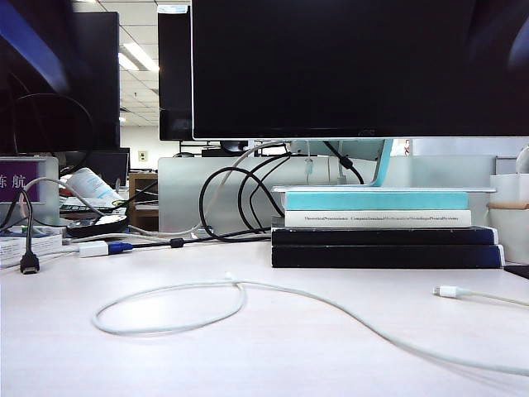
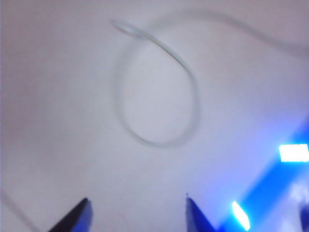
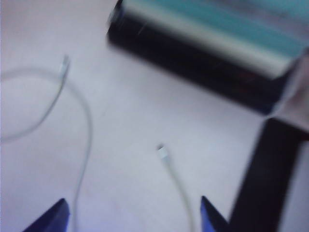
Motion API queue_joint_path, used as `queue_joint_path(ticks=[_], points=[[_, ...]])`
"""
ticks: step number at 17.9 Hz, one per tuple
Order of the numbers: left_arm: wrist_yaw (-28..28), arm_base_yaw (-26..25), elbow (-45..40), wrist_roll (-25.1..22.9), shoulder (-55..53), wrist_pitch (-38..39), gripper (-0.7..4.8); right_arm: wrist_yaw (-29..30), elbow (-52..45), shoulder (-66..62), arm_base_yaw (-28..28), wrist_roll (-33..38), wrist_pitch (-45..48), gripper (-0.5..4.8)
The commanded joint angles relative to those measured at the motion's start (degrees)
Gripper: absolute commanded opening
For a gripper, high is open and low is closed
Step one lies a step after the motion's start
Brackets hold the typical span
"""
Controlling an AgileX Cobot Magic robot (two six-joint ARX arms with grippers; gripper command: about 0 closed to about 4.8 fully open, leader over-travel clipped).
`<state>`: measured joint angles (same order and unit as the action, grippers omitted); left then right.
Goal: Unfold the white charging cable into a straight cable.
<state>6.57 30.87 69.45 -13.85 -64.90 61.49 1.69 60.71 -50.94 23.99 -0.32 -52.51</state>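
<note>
The white charging cable [image 1: 165, 310] lies on the pale table, curled into a flat loop at the left, with one end tip [image 1: 229, 277] sticking up near the crossing. It runs on to the right front, and its other plug [image 1: 446, 291] rests at the far right. My left gripper [image 2: 136, 203] hovers open above the table, a short way from the blurred loop [image 2: 159, 140], with nothing between its fingers. My right gripper [image 3: 133, 203] is also open, and the cable's plug end [image 3: 161, 152] lies ahead of it. Both grippers show in the exterior view.
A stack of books [image 1: 384, 236] stands behind the cable under a big monitor [image 1: 355, 66]. Black cables [image 1: 240, 207] hang behind. A white adapter with a blue plug [image 1: 95, 248] and a black plug [image 1: 29, 263] lie at the left. A white cup [image 1: 512, 223] sits at the right.
</note>
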Motion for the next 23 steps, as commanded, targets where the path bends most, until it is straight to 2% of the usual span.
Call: queue_joint_path(ticks=[1, 3, 6, 7, 8, 9, 11, 12, 13, 14, 15, 16, 17, 18, 20, 23], points=[[-0.9, -2.5, -2.9, 2.8, 10.0, -3.9, 2.67, -5.9, -0.2, 8.7, 0.0, 1.9, 1.0, 3.18], [-4.9, -3.6, -4.6, 4.9, 18.1, -5.5, 2.67, -7.3, -0.5, 14.5, 0.1, 1.9, 2.3, 2.62], [-14.1, -3.6, -6.3, 5.0, 29.4, -9.1, 2.67, -12.4, -3.6, 25.0, 0.1, 1.2, 9.7, 2.50], [-17.1, -3.6, -7.2, 4.4, 35.5, -12.7, 2.61, -12.6, -6.7, 31.5, 0.0, 1.1, 14.8, 2.20], [-16.9, -3.6, -7.7, 4.4, 38.6, -15.3, 2.31, -13.2, -8.4, 34.3, 0.1, 0.8, 17.4, 1.96], [-16.4, -3.6, -8.8, 4.2, 43.1, -19.0, 1.77, -14.0, -12.7, 40.7, 0.0, -1.4, 22.2, 1.68], [-16.4, -3.6, -12.7, 0.2, 49.8, -22.4, 1.67, -11.2, -22.2, 49.8, 0.0, -1.6, 29.9, 1.68], [-15.8, -3.6, -14.6, 0.2, 51.2, -23.1, 1.42, -10.5, -25.7, 50.8, 0.0, -1.3, 33.5, 1.66], [-13.0, -3.6, -17.7, 0.6, 52.2, -25.0, 1.05, -9.1, -30.1, 50.4, 0.0, 0.4, 37.9, 1.63], [-8.2, -3.5, -22.4, 1.1, 53.2, -29.3, 0.89, -2.8, -35.9, 48.8, 0.1, 2.1, 48.2, 0.71], [-4.9, -3.6, -25.9, 3.0, 53.7, -34.9, 0.78, -2.0, -39.3, 48.4, 0.0, 2.3, 53.8, 0.14], [-0.2, -3.5, -29.4, 5.3, 53.9, -42.0, 0.68, -3.4, -42.5, 48.4, 0.0, 2.3, 57.6, -0.06], [4.2, -3.5, -35.5, 5.8, 53.9, -53.7, 0.13, -7.4, -46.4, 48.4, 0.0, 2.3, 59.4, -0.06], [2.8, -3.6, -40.0, 5.7, 53.8, -59.8, -0.06, -9.0, -49.0, 48.4, 0.0, 2.3, 59.3, -0.06], [-1.6, -3.6, -46.9, 5.7, 53.7, -61.5, -0.06, -9.1, -53.9, 48.4, 0.0, 2.2, 60.5, -0.06], [-0.4, -3.7, -54.0, 8.1, 54.0, -64.6, -0.06, -9.5, -59.9, 48.4, -0.7, 1.8, 61.3, -0.06]])
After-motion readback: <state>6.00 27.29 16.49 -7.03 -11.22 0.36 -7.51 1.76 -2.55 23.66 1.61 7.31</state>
